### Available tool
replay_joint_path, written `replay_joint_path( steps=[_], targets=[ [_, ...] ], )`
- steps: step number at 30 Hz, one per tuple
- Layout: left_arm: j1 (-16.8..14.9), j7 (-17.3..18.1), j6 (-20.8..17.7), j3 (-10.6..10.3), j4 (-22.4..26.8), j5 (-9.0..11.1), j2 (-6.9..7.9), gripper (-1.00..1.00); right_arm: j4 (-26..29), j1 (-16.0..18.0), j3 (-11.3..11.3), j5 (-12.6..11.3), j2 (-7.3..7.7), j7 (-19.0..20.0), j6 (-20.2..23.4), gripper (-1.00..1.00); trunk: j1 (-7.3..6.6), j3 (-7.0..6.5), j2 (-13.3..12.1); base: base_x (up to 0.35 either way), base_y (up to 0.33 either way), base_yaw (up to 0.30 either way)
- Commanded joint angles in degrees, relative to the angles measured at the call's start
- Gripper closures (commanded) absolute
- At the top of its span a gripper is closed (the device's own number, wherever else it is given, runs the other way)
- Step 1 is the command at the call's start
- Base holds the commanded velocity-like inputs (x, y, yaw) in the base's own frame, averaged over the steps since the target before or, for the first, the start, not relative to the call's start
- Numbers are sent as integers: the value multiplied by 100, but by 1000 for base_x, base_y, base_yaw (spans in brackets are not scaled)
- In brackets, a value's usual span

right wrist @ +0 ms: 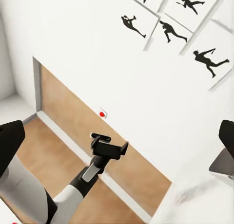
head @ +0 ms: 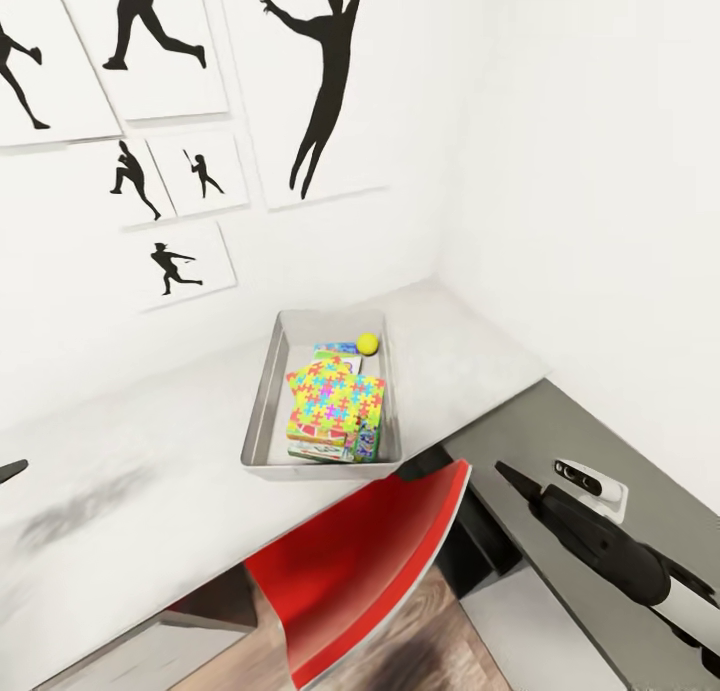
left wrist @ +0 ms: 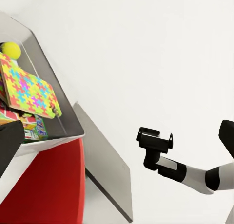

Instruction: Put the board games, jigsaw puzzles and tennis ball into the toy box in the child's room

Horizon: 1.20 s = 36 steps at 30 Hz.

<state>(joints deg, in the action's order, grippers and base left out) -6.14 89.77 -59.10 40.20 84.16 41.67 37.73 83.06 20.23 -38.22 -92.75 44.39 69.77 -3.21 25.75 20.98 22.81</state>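
Beyond the right pincer (head: 505, 469) (its opening cannot be told), the box (head: 262, 409) on the table (head: 150, 471) holds puzzles (head: 335, 399), games (head: 322, 449) and ball (head: 368, 344).

A: Head view. Which items are only partly legible?

B: In the toy box (head: 262, 401), the upper jigsaw puzzle (head: 335, 396) covers most of the board games (head: 335, 351); only slivers show at its 12 and 6 o'clock edges, and their covers are too small to read. How many boxes lie beneath cannot be told.

A: And the claws?

B: The left claw (head: 12, 470) is cut by the frame edge at 9 o'clock; its jaw state is indeterminate. The right claw (head: 520, 483) shows one dark finger. The tabletop edge hides part of the red chair (head: 370, 561) at 6 o'clock.
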Motion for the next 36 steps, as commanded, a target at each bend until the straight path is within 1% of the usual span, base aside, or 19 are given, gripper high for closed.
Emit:
replay_joint_path(
  steps=[1, 5, 12, 15, 27, 36],
  targets=[
    [-1, 23, -66, 4, 2, -4, 8, -100, 0, 16, -33, -43, 8, 17, -35, -100, 4, 2, 11, 0, 0, -203],
    [-1, 23, -84, 5, 7, -2, 20, -100, -1, 16, -30, -36, 14, 29, -38, -100, 4, -29, 11, -74, 0, -203],
    [-1, 23, -90, 4, 12, -1, 28, -100, -1, 16, -29, -19, 23, 36, -39, -100, 4, -84, 11, -253, 43, -203],
    [-1, 23, -89, -1, 12, -4, 29, -100, -1, 17, -28, -16, 30, 36, -43, -100, 4, -107, 11, -130, 21, -203],
    [-1, 23, -72, 7, 12, -27, 14, -100, -1, 16, -27, 0, 35, 37, -48, -100, 4, -201, 11, -17, 9, -204],
    [-1, 23, -46, 17, 11, -27, 17, -100, -45, 16, -27, -4, 39, 42, -42, -100, 4, -271, 11, 0, 152, -205]
  ],
)
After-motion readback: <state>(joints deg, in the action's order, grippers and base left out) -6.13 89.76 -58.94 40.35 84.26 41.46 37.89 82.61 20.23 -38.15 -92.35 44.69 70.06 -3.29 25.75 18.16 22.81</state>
